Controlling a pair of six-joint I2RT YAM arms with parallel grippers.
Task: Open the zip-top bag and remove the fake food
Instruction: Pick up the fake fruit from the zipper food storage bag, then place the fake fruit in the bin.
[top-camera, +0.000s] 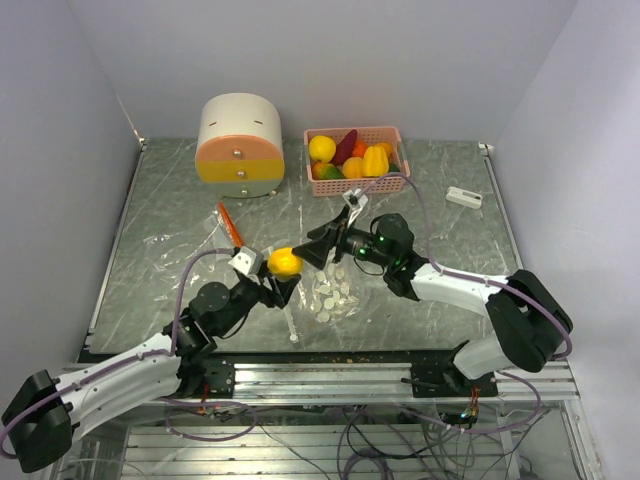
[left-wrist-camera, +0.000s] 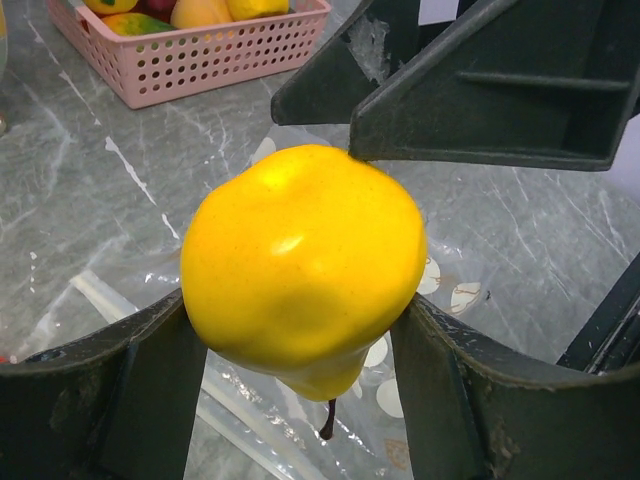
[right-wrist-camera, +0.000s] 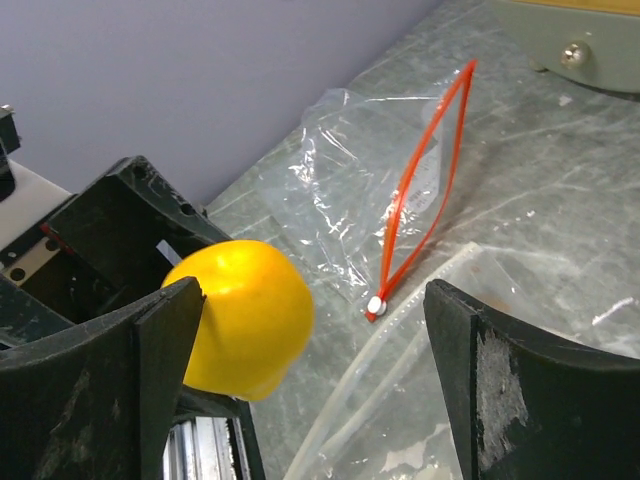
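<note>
Two fingers of the left hand are clamped on a yellow fruit, one pad on each flank, and the glossy piece of fake food is held up off the table. A thin dark stem pokes out below it. Right alongside, the right hand stands spread wide with nothing gripped between its fingers yet. One of those fingers sits at the fruit's upper edge, though contact or a hair's gap is impossible to call.

Underneath the pair lies clear plastic with pale round spots, flat on the marbled surface.

Out to the left is the zip-top bag, crumpled, with its opening propped up. Its red zip strip is parted into a narrow loop with a white slider at one end, and nothing coloured shows inside it.

Further back, a pink basket holds more fake food in yellow, orange, green and dark purple. Beside it on the left stands the round cream, orange and yellow drawer box. A small white device rests near the right edge.
</note>
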